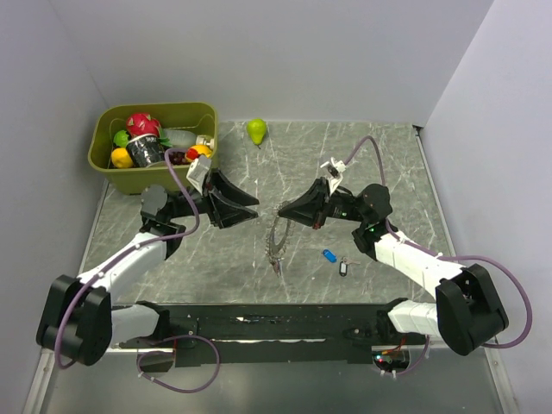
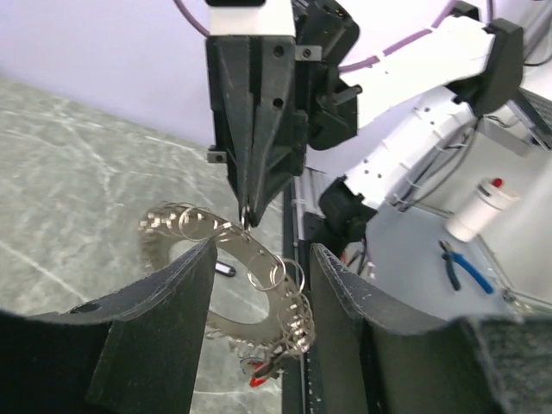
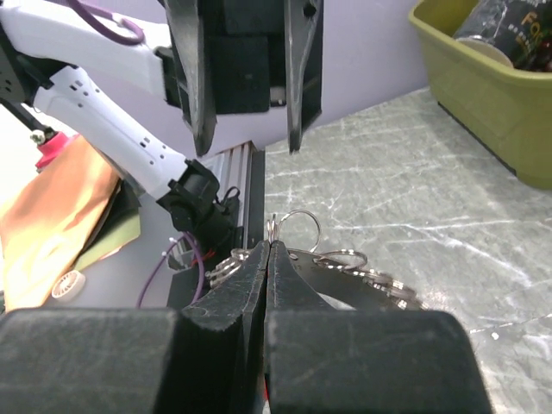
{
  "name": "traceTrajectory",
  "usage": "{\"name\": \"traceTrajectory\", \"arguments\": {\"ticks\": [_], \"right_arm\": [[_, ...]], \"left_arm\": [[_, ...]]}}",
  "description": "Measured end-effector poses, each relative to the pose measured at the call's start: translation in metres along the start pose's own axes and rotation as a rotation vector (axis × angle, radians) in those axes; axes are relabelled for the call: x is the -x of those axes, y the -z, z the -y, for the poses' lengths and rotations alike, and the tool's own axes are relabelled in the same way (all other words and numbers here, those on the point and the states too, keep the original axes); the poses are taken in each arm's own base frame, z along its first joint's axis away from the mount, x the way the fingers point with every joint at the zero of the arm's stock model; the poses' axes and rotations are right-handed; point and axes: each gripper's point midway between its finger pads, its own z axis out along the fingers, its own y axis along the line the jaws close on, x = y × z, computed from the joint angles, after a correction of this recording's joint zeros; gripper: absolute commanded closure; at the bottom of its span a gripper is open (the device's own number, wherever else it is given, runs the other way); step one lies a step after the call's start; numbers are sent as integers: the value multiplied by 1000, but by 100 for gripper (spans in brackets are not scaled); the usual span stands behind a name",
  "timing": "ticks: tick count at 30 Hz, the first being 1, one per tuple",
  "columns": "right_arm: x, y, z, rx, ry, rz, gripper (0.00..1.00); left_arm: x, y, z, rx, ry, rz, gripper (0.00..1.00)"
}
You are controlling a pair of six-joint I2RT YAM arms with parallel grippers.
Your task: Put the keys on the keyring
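The keyring (image 1: 276,239) is a thin grey metal ring with many small split rings along its rim. My right gripper (image 1: 281,211) is shut on its upper edge and holds it up on edge over the table. In the right wrist view the shut fingertips (image 3: 270,247) pinch the keyring (image 3: 349,261). A red-tagged key (image 2: 259,373) dangles from the keyring's (image 2: 226,326) lower part. My left gripper (image 1: 253,208) is open just left of the ring, and its fingertips stop short of the ring without touching. A blue-tagged key (image 1: 329,255) and a dark-tagged key (image 1: 343,268) lie on the table.
A green bin (image 1: 112,168) holding toy fruit and a can stands at the back left. Beside it, a green pear (image 1: 256,130) lies near the back wall. The black rail (image 1: 276,321) between the arm bases runs along the near edge.
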Motion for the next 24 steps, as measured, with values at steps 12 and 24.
{"name": "traceTrajectory", "arguments": {"ticks": [12,24], "right_arm": [[6,0,-3,8,-2,20,100],[6,0,-3,8,-9,20,100]], "left_arm": [[-17,-9,0,-66,70,-38,52],[-31,-22,-5,-73,83,-67,57]]}}
